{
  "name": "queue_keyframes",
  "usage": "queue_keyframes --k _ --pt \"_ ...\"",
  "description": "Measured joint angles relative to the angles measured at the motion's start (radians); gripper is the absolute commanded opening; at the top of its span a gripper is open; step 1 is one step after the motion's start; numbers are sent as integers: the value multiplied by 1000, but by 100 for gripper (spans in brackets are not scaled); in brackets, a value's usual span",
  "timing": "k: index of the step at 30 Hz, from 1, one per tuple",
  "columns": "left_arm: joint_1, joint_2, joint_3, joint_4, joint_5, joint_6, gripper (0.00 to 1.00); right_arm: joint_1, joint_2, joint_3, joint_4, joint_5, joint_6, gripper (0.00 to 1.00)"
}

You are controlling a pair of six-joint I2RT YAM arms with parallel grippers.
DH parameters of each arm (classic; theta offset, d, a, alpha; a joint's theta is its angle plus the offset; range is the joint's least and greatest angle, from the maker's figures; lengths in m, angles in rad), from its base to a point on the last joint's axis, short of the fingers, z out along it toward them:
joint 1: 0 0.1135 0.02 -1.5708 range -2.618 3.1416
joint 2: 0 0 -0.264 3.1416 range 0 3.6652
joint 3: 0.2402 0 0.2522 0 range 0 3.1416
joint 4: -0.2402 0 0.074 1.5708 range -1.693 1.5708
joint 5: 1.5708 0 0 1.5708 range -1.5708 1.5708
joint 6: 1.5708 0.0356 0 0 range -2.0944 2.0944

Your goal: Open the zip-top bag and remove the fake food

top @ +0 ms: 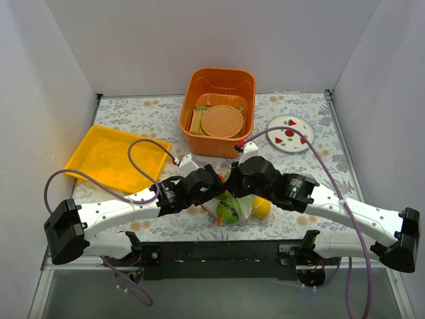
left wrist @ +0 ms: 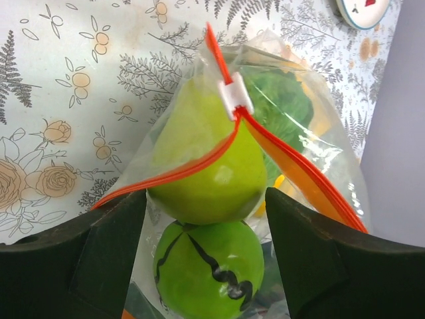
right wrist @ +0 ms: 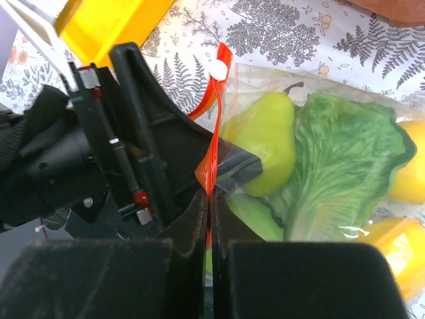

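Looking down from the top, you see both arms meet in the middle of the flowery table (top: 133, 119), close to the near edge. The zip-top bag (top: 244, 206) is right under them, with the fake food (top: 229, 211) inside it.

Your right claw (right wrist: 209, 199) is pinched tight. Its two fingers squeeze the orange-red zip strip (right wrist: 214, 133) at the mouth of the bag. The strip runs up from the fingers to a little white slider (right wrist: 217, 70).

Your left claw (left wrist: 204, 196) is wide. The bag fills the gap between its two fingers (left wrist: 113, 252), and the plastic seems to touch both of them — but you cannot tell if they press it. In the left wrist view the zip strip splits into two lines below the slider, so the two sides of the mouth are apart there.

Inside the bag you can see a green pear (left wrist: 206, 166), a round green fruit (left wrist: 209, 272) with black marks just under it, a green leafy piece (right wrist: 339, 166) beside the pear, and yellow pieces (right wrist: 405, 173) at the far side.

Farther back sits an orange basket (top: 199, 86) with a tan woven disc (top: 222, 121) in it. A white plate (top: 299, 127) with red marks lies to its right, and a yellow tray (top: 116, 159) lies on the left — all well apart from the bag.
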Motion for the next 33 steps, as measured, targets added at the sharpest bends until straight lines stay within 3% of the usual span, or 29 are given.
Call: queue_keyframes --k 4,10,14,21,33 --pt "0 39 0 2 1 -2 80 5 -2 0 0 10 2 1" --pt "0 63 -5 29 1 2 78 6 -2 -1 -3 37 3 1" --pt "0 67 -23 78 -2 13 71 11 -2 -2 -7 46 2 1" --pt "0 67 -52 154 -25 58 49 24 -3 -2 -7 48 5 1" --pt "0 39 -52 169 1 108 42 34 -21 -28 -2 89 11 1"
